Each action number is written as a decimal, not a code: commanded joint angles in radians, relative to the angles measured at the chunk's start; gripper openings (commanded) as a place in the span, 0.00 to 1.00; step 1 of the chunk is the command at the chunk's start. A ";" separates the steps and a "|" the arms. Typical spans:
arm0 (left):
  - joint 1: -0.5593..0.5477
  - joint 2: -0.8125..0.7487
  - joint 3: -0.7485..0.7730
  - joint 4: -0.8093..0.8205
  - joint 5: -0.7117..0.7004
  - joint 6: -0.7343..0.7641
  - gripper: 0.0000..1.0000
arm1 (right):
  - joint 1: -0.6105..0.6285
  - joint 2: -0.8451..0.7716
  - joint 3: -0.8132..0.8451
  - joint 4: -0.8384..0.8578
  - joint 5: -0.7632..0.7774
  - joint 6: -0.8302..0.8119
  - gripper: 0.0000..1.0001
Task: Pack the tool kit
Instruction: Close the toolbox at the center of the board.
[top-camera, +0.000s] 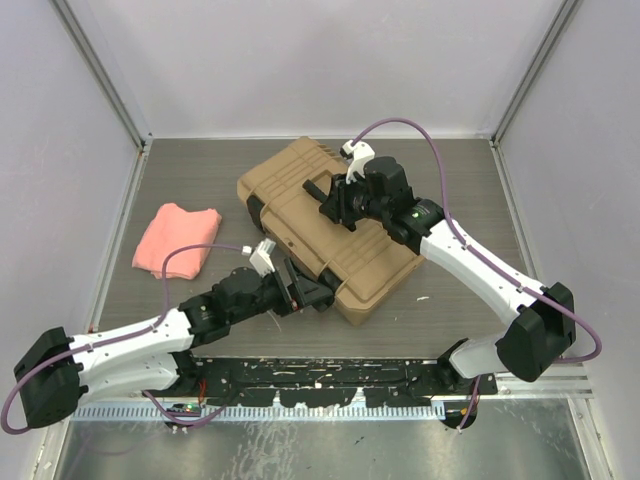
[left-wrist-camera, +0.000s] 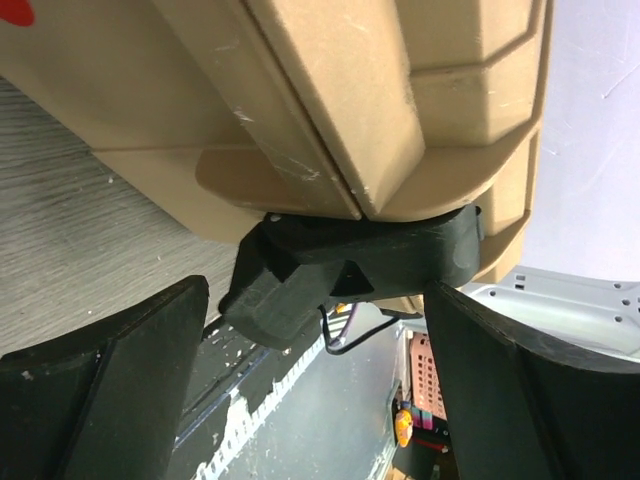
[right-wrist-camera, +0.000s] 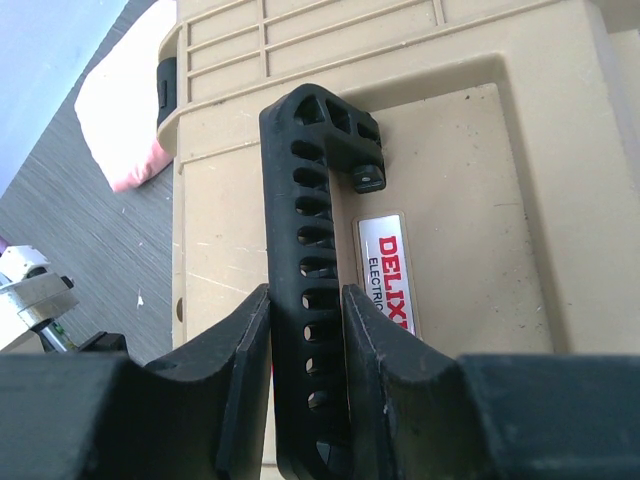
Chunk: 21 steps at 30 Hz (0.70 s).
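Top external view, looking down on the tan ribbed tool case (top-camera: 330, 225), lid down, lying askew across the middle of the grey desk (top-camera: 200, 170). Over its upper face, the right claw (top-camera: 338, 200), clamped on the black carry handle (right-wrist-camera: 305, 250). Confirmed from the right wrist camera: both fingers pressed flat against the handle's perforated bar, just beside the red-lettered label (right-wrist-camera: 385, 270).

At the case's near edge, the left claw (left-wrist-camera: 315, 300), spread wide apart and gripping nothing, framing a black latch (left-wrist-camera: 350, 260) at the seam between the two shells. Seems folded against that seam, but partly in shadow; cannot tell from the left wrist camera whether snapped fast or merely resting.

Off to the left on the desk, well apart from the case, a folded pink cloth (top-camera: 178, 238), untouched by either arm.

No screwdrivers, pliers or hammer to be seen loose anywhere on the desk. Presumably already stowed inside, though impossible to confirm with the lid down.

Judged on this evidence, well advanced: tools out of sight, shells brought together, handle in a firm grip.

Probably left to do: pressing the near latch home with the left claw, checking any other fastener along the same edge, and perhaps steadying or shifting the case by its handle meanwhile.
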 joint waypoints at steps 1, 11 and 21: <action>0.012 -0.018 -0.031 -0.042 -0.146 0.024 0.91 | 0.036 0.012 -0.038 -0.061 -0.012 0.146 0.13; 0.011 -0.197 -0.085 -0.097 -0.144 0.049 0.92 | 0.037 0.013 -0.036 -0.062 -0.005 0.141 0.13; 0.011 -0.266 -0.137 -0.113 -0.118 0.046 0.71 | 0.036 0.023 -0.029 -0.061 -0.009 0.145 0.13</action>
